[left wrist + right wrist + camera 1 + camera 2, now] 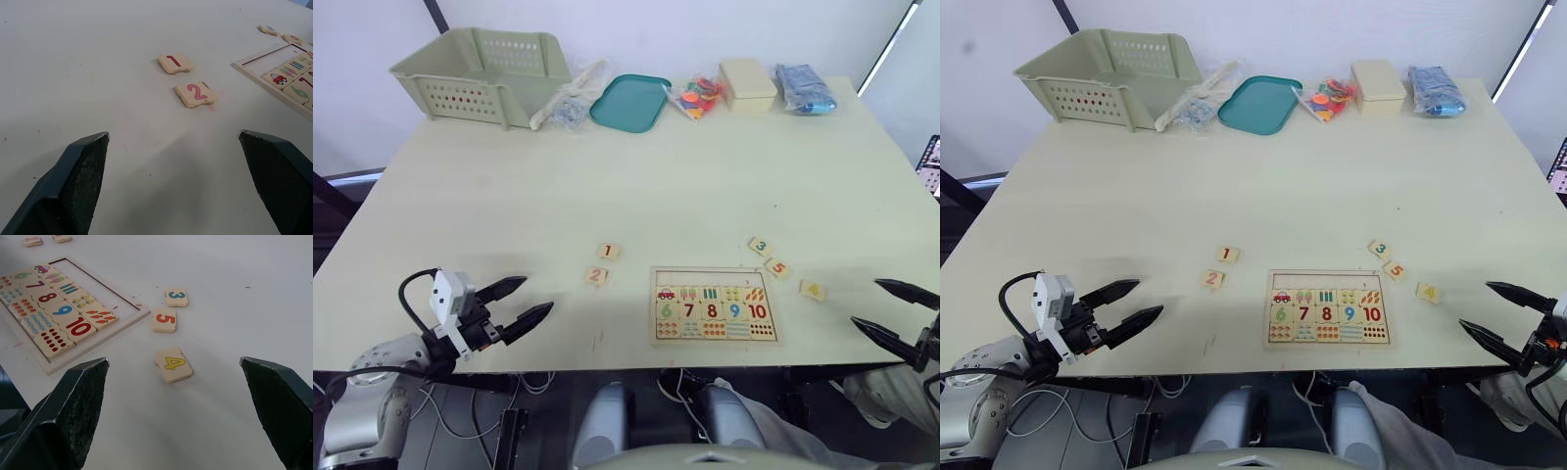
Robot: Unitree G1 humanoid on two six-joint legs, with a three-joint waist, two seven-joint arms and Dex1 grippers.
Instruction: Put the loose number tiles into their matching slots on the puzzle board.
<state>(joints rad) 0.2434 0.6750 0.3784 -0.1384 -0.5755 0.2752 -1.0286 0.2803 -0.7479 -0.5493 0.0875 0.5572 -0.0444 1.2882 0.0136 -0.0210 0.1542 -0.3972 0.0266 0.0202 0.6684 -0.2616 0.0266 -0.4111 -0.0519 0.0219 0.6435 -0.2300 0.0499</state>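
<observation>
Tiles 1 point(608, 252) and 2 point(596, 276) were seen left of the puzzle board point(714, 305), and tiles 3 point(176, 297), 5 point(164, 319) and 4 point(173, 364) right of it, all flat pale-wood squares. Its top row of slots point(713, 277) lay bare. Left gripper point(517, 304) and right gripper point(893, 310) were spread wide, holding nothing, above the cream table point(626, 176).
</observation>
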